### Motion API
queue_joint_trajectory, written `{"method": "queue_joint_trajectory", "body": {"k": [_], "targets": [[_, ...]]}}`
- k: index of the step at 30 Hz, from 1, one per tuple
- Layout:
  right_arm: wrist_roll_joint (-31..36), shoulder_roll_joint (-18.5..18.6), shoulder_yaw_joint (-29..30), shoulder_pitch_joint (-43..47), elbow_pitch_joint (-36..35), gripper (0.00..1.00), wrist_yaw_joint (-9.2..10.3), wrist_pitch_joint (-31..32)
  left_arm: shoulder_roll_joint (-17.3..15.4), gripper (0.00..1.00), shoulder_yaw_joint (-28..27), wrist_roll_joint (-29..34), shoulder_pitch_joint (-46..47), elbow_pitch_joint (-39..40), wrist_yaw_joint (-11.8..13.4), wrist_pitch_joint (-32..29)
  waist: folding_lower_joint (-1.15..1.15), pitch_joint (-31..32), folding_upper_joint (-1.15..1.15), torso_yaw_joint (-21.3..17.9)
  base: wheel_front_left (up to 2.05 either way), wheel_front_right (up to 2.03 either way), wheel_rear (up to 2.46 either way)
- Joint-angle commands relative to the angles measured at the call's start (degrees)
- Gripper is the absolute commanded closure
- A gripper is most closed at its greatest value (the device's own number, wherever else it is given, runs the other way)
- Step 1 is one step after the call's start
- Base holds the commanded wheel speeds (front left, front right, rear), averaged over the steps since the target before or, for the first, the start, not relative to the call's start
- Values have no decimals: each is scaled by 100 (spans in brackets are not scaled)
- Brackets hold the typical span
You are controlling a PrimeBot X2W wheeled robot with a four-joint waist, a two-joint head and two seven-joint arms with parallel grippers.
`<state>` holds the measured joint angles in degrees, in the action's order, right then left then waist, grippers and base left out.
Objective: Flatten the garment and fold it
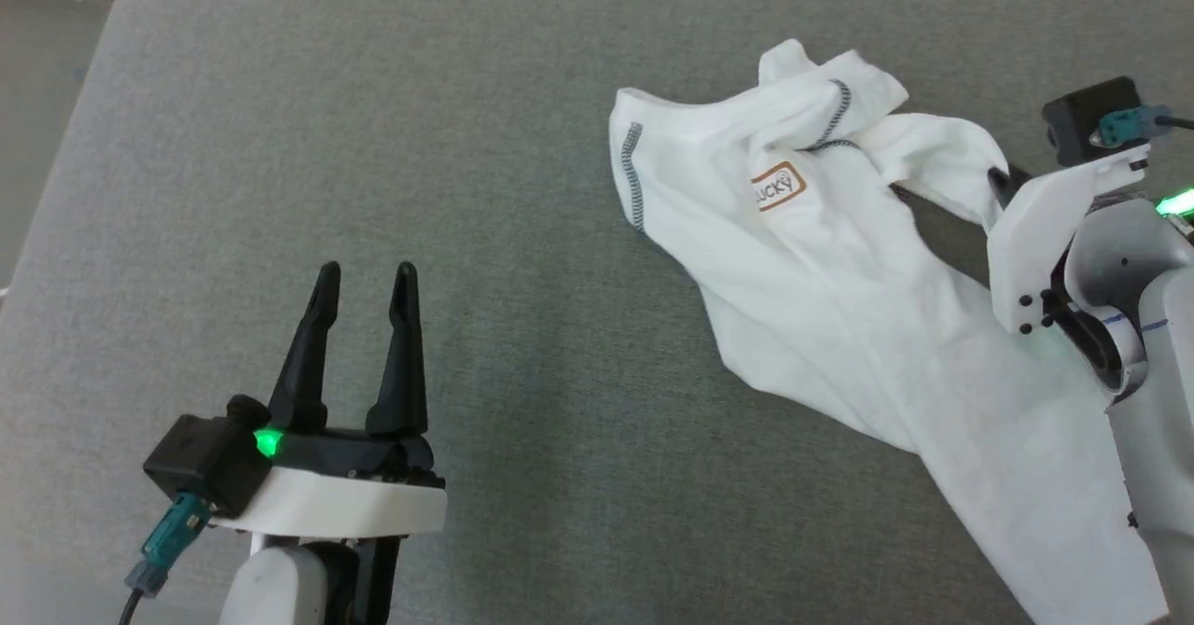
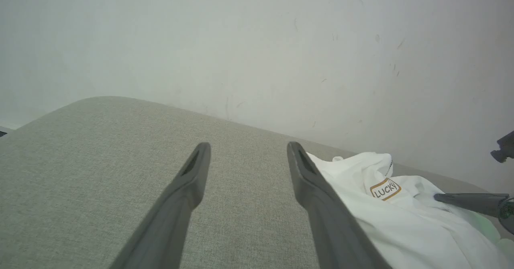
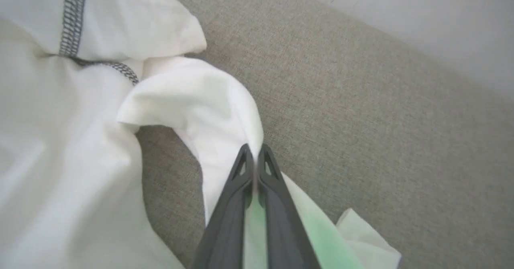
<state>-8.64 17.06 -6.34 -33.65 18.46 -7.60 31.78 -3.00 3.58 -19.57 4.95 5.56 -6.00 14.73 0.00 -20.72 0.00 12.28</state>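
Pinch on a white fold at the right.
Seen from its own wrist, the right gripper (image 3: pixel 255 153) has its fingers pressed together on a fold of the garment (image 1: pixel 839 308). The head view adds the LUCKY patch (image 1: pixel 778 187) and the shirt crumpled at the right of the grey surface (image 1: pixel 466 140), with bare room to its left. The left gripper (image 1: pixel 367 272), fingers spread, points up that view, well apart from the shirt.
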Motion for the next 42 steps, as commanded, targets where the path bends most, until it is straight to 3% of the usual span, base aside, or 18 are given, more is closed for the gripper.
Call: {"method": "queue_joint_trajectory", "body": {"k": [1, 5, 9, 20, 24, 28, 29, 30, 31, 37, 42], "targets": [[17, 6, 29, -21, -18, 100, 11, -52, 12, 0, -22, 54, -41, -2, -9, 27, 0, 138, 0, -164, 0, 0, 0], [75, 161, 195, -165, -135, 100, 11, -116, 12, 0, -71, 130, -90, 47, -17, 27, 0, 189, 0, -358, 0, 0, 0], [284, 561, 599, -137, -288, 100, 11, -15, 12, 0, -105, 165, -109, 115, -21, 27, 0, 158, 0, -520, 0, 0, 0], [1131, 1597, 2416, 971, -497, 100, 11, 193, 12, 0, -189, 251, -60, 146, -78, 27, 0, -130, 0, -643, 0, 0, 0], [1507, 1673, 2939, 1463, -478, 100, 11, 129, 13, 0, -254, 310, -37, 139, -103, 27, 0, -213, 0, -652, 0, 0, 0], [1744, 1569, 3081, 1564, -464, 100, 11, -93, 11, 0, -290, 334, 7, 157, -121, 27, 0, -294, 0, -689, 0, 0, 0], [1794, 1540, 3083, 1540, -458, 77, 11, -212, 8, 0, -287, 344, 16, 155, -125, 27, 0, -304, 0, -706, 0, 0, 0], [1824, 1495, 3099, 1495, -444, 47, 11, -347, 6, 0, -287, 356, 23, 153, -127, 27, 0, -302, 0, -728, 0, 0, 0], [1838, 1446, 3111, 1444, -411, 0, 11, -487, 6, 0, -289, 362, 27, 150, -130, 27, 0, -295, 0, -749, 0, 0, 0], [1551, 1007, 3110, 921, -207, 0, 11, -1321, 7, 0, -290, 359, 20, 127, -140, 27, 0, -139, 0, -858, 0, 0, 0], [767, 154, 2988, 731, -677, 0, 11, -1653, 9, 0, -281, 332, -29, 95, -143, 27, 0, 63, 0, -876, 0, 0, 0]]}}
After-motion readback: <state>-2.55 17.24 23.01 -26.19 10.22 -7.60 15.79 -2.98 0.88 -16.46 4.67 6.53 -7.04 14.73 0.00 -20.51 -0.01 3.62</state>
